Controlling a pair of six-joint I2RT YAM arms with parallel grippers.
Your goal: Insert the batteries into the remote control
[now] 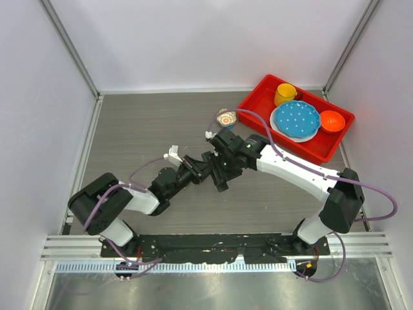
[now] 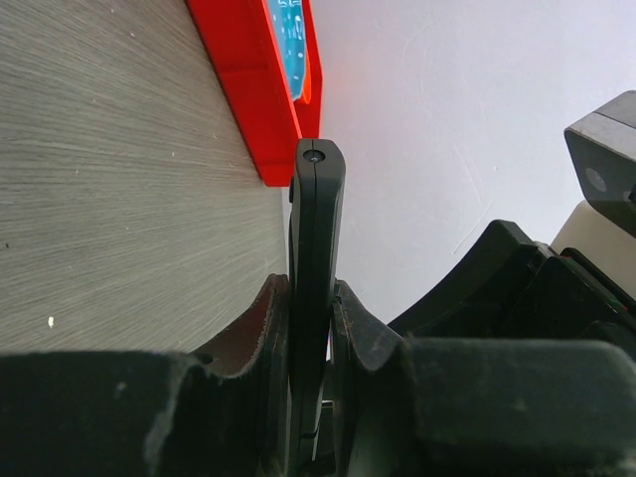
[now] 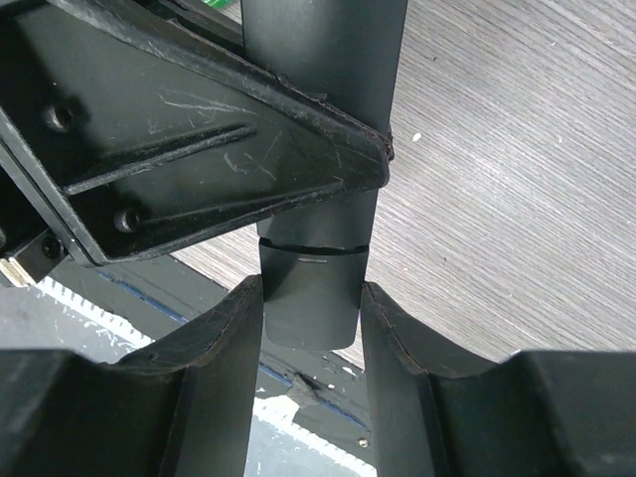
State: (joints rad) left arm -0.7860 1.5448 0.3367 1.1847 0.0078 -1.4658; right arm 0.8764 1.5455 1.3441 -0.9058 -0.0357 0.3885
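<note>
Where your two arms meet over the middle of the table, both grippers hold the remote control between them. Your left gripper is clamped narrow, its scuffed, rubbery pads pinching the bar across its thin dimension. From that wrist you see it edge-on: slim, matte black, rounded at the tip, with a small screw there. Your right gripper stands roughly half open, its curved pads bearing on the two long edges of the same bar, whose smooth flat face carries a fine seam across it. The tabletop is grey with a fine wood grain. A glossy red tray sits at the far right, holding a blue dotted plate.
</note>
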